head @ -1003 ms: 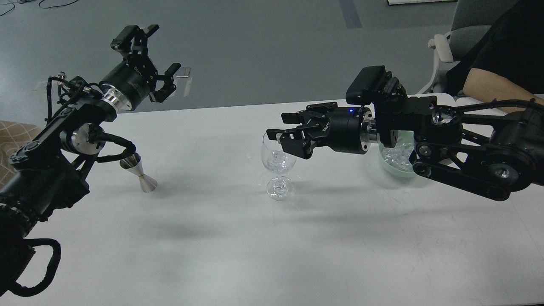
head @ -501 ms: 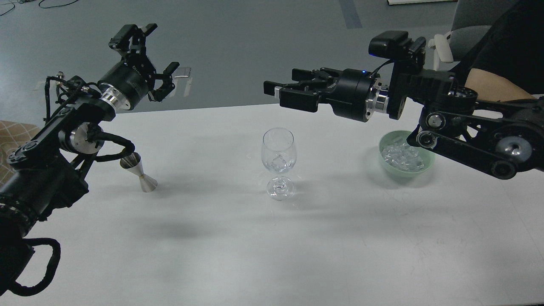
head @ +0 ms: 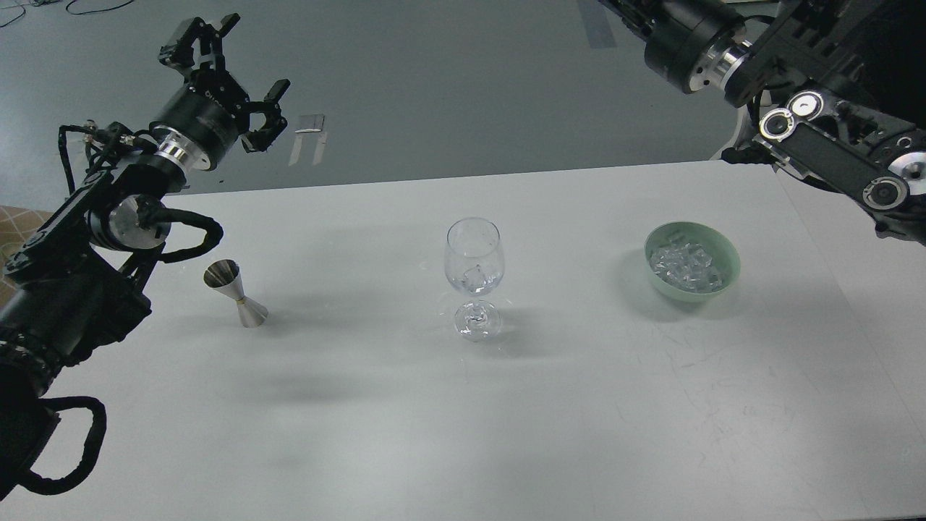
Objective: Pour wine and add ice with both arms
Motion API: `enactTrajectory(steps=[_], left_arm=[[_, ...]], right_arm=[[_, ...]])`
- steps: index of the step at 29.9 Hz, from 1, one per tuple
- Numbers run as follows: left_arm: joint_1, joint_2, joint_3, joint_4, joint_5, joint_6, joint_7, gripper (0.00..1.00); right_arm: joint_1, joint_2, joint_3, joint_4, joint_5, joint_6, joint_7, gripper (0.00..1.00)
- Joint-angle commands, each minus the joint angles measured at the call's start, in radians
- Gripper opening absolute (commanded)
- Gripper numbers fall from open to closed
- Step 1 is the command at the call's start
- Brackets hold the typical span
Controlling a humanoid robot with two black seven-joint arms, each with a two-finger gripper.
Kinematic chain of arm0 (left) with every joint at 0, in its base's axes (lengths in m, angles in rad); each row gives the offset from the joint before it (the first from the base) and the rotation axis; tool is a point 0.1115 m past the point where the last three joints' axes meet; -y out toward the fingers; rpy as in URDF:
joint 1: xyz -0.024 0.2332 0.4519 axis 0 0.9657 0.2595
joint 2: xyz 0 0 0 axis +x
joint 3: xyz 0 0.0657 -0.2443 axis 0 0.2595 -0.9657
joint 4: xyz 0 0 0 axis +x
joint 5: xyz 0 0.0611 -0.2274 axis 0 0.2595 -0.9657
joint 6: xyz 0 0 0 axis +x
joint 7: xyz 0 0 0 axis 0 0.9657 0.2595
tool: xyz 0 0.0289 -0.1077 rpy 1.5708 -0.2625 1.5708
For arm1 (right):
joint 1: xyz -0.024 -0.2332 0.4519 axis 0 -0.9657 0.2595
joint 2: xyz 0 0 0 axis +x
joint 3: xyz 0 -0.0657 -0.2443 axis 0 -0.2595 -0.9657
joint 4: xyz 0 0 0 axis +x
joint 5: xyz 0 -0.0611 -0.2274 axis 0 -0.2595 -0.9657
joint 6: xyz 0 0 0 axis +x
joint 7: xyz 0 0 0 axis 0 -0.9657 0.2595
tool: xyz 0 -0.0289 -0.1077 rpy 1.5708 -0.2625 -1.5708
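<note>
From the head view, my left gripper (head: 228,76) is raised at the upper left, above the far edge of the white table (head: 463,405), its fingers (head: 194,40) spread wide apart with nothing between them. Below those fingers and a little toward me, a steel jigger (head: 235,293) stands tilted on the table, well apart from them. My right arm (head: 803,94) reaches in from the upper right, but its far end runs off the top edge of the picture, so I see no fingers there and cannot tell their state. The wine glass (head: 474,275) stands upright at the table's middle, well to the right of and below my left fingers, with an ice cube (head: 474,275) lying in its bowl. More ice (head: 684,264) fills a pale green bowl (head: 727,271) to the right of the glass, under my right arm and apart from it.
</note>
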Motion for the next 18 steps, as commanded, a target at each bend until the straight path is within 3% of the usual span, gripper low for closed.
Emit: enactTrajectory(steps=[1,9,18], left_arm=[[-0.001,0.0,0.0,0.002,-0.001,0.006,0.005,0.98],[-0.001,0.005,0.0,0.028,0.0,0.012,0.0,0.98],[-0.001,-0.001,-0.02,0.031,-0.005,0.006,0.002,0.98]], right_arm=[[-0.002,0.021,0.02,-0.063,0.08,0.001,0.0,1.0],[-0.015,0.166,0.177,-0.282,0.201,0.013,0.007,1.0],[-0.017,0.299,0.346,-0.388,0.356,0.015,0.01,1.0]])
